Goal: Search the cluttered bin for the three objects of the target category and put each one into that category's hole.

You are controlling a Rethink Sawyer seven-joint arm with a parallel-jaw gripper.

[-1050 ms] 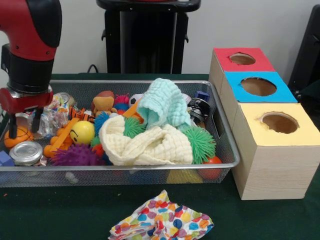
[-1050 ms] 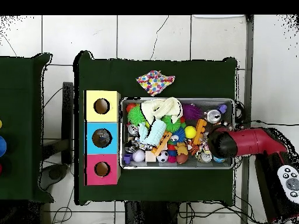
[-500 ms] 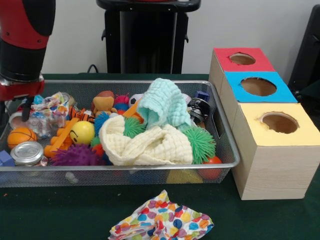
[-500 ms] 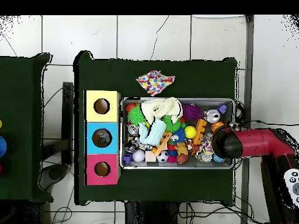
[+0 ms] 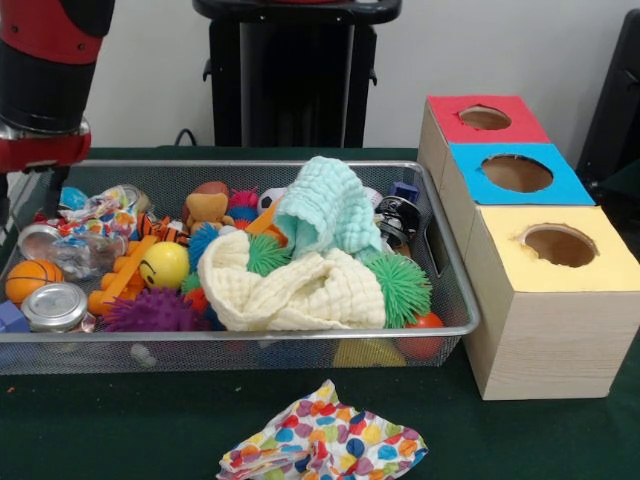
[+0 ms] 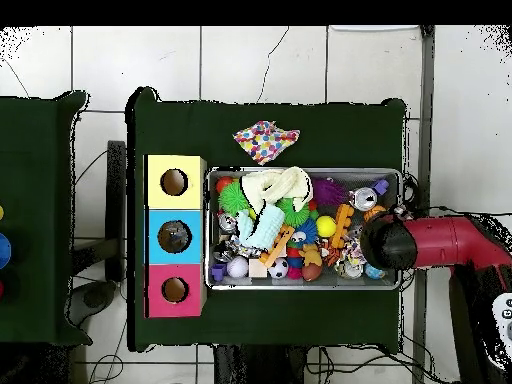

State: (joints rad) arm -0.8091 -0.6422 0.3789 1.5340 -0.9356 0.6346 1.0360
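One green tabletop (image 5: 120, 430) carries the bin and the boxes. The red and black arm (image 5: 45, 80) comes down over the left end of the wire bin (image 5: 440, 270) in the front view; its pincer (image 5: 30, 200) shows only as dark parts at the picture's left edge, so whether it is spread or closed, or has anything in it, I cannot tell. Three boxes stand in a row just beside the bin's other end, each with a round hole on top: yellow (image 5: 560, 245), blue (image 5: 517, 173), red (image 5: 484, 118). In the bin, a cream cloth (image 5: 290, 290) lies under a mint cloth (image 5: 325, 210), with green spiky balls (image 5: 400, 288) beside them. Toward the arm's end lie a yellow smiley ball (image 5: 163, 265), a small basketball (image 5: 28, 280), a tin (image 5: 52, 305) and a purple spiky ball (image 5: 150, 312). A patterned cloth (image 5: 320, 445) lies on the tabletop outside the bin.
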